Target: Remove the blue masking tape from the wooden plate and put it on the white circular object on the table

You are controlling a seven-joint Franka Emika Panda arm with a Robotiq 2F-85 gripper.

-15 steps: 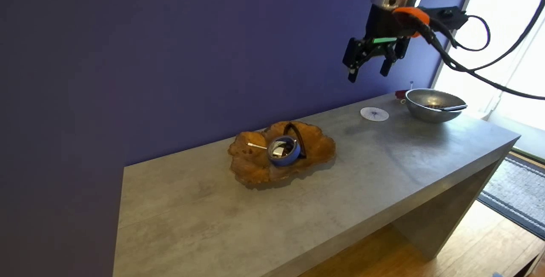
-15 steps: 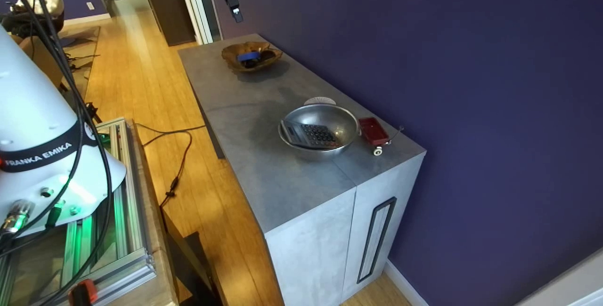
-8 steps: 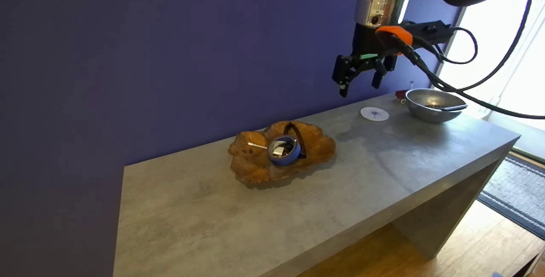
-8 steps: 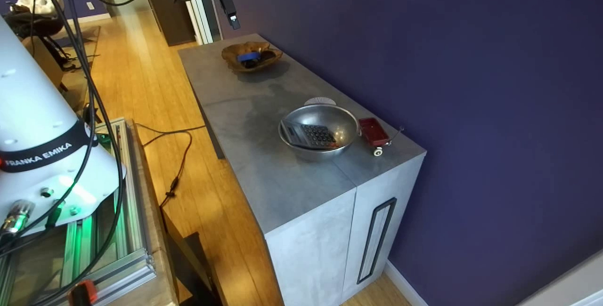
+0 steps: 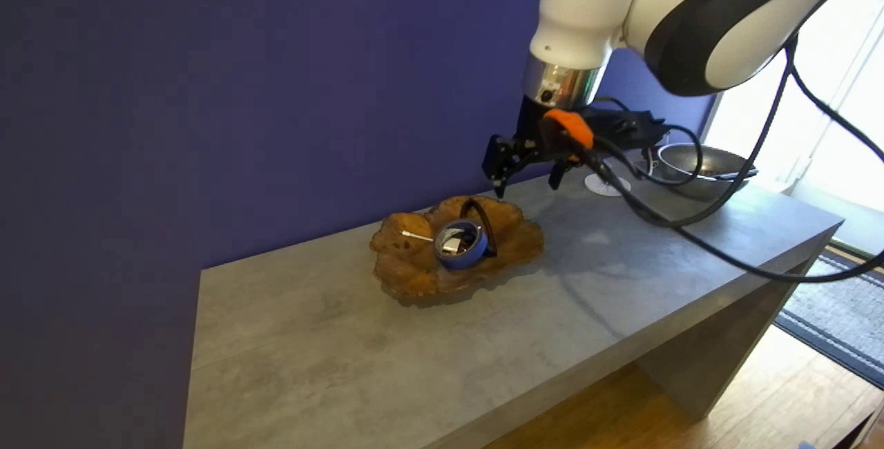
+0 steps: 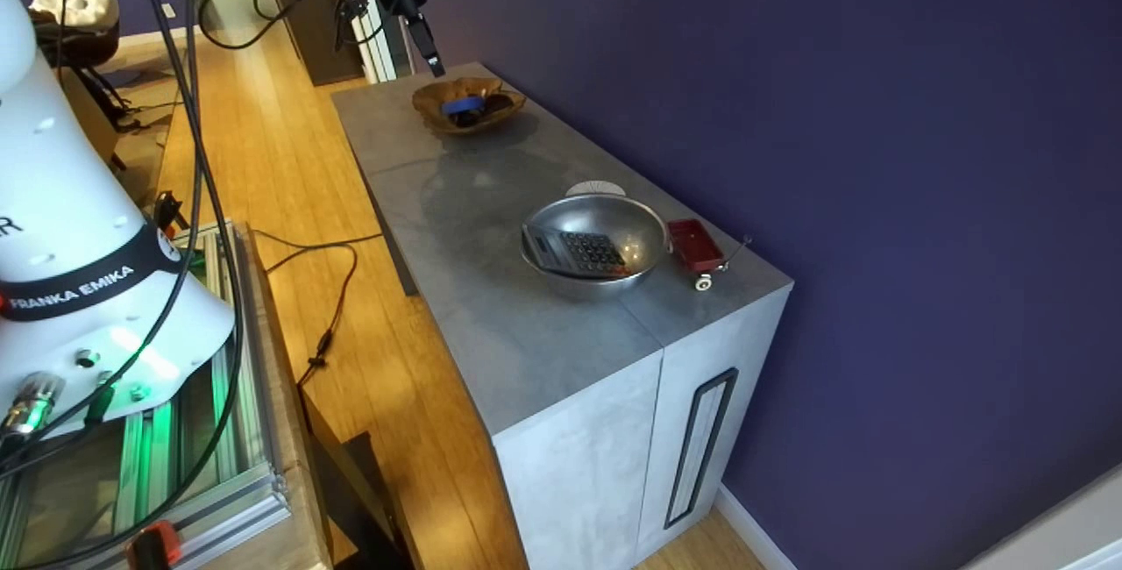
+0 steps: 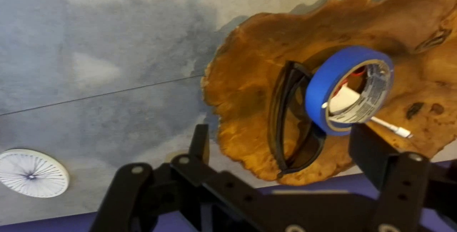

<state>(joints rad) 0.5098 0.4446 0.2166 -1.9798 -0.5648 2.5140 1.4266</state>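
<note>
The blue masking tape (image 5: 464, 260) lies tilted in the wooden plate (image 5: 407, 275). In the wrist view the tape (image 7: 319, 96) leans against dark glasses (image 7: 281, 128) in the plate (image 7: 242, 114). My gripper (image 5: 527, 188) is open and empty, above the plate's far right side and near the wall. In the wrist view its open fingers (image 7: 280, 130) stand apart, the right fingertip overlapping the tape's lower edge in the picture. The white circular object (image 7: 34, 173) lies flat on the table; in an exterior view (image 5: 602, 185) the arm's cable partly covers it.
A silver metal bowl (image 6: 583, 288) holding a calculator (image 6: 574, 250) stands beside the white disc. A small red wagon (image 6: 695, 244) is next to the bowl. A white cable end (image 7: 392, 128) lies in the plate. The purple wall (image 5: 311, 90) runs along the table's back edge.
The arm has moved down and toward the wooden plate, leftward past the white disc in an exterior view. The gripper stays open. The tape and plate have not moved.
</note>
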